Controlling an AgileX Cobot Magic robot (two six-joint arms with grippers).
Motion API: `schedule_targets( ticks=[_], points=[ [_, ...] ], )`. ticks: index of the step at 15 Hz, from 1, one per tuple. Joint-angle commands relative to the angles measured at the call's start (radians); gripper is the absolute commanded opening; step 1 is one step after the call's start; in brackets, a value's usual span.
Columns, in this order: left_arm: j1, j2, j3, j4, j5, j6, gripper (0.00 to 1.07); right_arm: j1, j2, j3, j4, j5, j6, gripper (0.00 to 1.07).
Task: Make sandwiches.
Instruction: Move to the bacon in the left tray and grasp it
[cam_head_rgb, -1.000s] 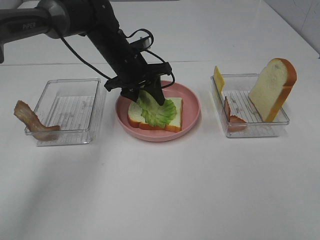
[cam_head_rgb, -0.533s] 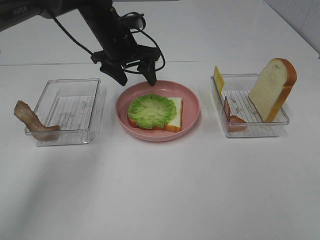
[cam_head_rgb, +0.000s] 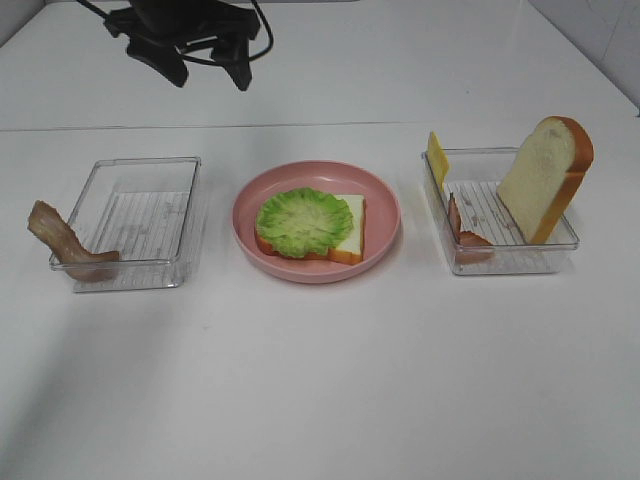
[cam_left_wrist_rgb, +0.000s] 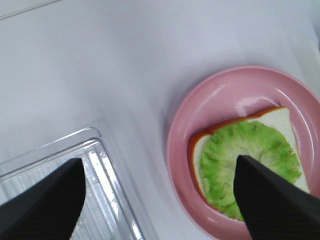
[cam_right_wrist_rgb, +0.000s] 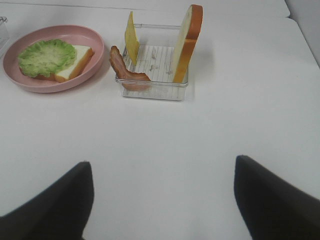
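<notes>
stage: early, roughly a third of the stack built, judging by the layers down
done: bread slice (cam_head_rgb: 348, 238) flat on the pink plate (cam_head_rgb: 386, 200), lettuce leaf (cam_head_rgb: 303, 220) spread on top and covering most of it
left to add: bacon, cheese, top slice
bacon strip (cam_head_rgb: 62, 243): at the outer end of the left tray (cam_head_rgb: 140, 163), apparently hooked over its wall, half outside
second bacon strip (cam_head_rgb: 463, 233): in the right tray (cam_head_rgb: 505, 266), leaning on the wall nearest the plate
cheese square (cam_head_rgb: 437, 158): on edge in the same tray, at the far corner nearest the plate
second bread slice (cam_head_rgb: 545, 178): upright and tilted, propped at the tray's other end
left gripper (cam_head_rgb: 210, 80): raised beyond the plate, over the far part of the table (cam_head_rgb: 320, 380), jaws apart, nothing held
right gripper (cam_right_wrist_rgb: 162, 162): raised over bare table, well apart from the right tray, jaws wide apart, nothing held
bread: white matte face, orange-brown crust, thick and squared, likely soft foam
lettuce: round, ruffled, ridged green, thin and floppy-looking
bacon: brown, wavy, narrow, likely rubbery
cheese: flat, thin, smooth yellow
trays: clear rigid plastic, ribbed floors, glossy walls
plate: smooth, shallow, raised rim
</notes>
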Motion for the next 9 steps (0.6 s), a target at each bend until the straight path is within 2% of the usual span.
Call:
schedule_targets(
  ticks=[1,4,5,9],
  points=[
    [0.044,-0.096,0.089,0.009,0.077,-0.011,0.77,-0.006,-0.012,0.004,-0.005,-0.012,0.0,0.74],
    [0.091,-0.266,0.307,0.035,0.077,-0.019,0.77,-0.006,-0.012,0.004,-0.005,-0.012,0.0,0.74],
    [0.097,-0.362,0.408,0.082,0.077,-0.025,0.77,-0.006,-0.012,0.004,-0.005,-0.012,0.0,0.74],
    [0.097,-0.577,0.637,0.25,0.077,-0.133,0.77,-0.006,-0.012,0.004,-0.005,-0.012,0.0,0.74]
  ],
)
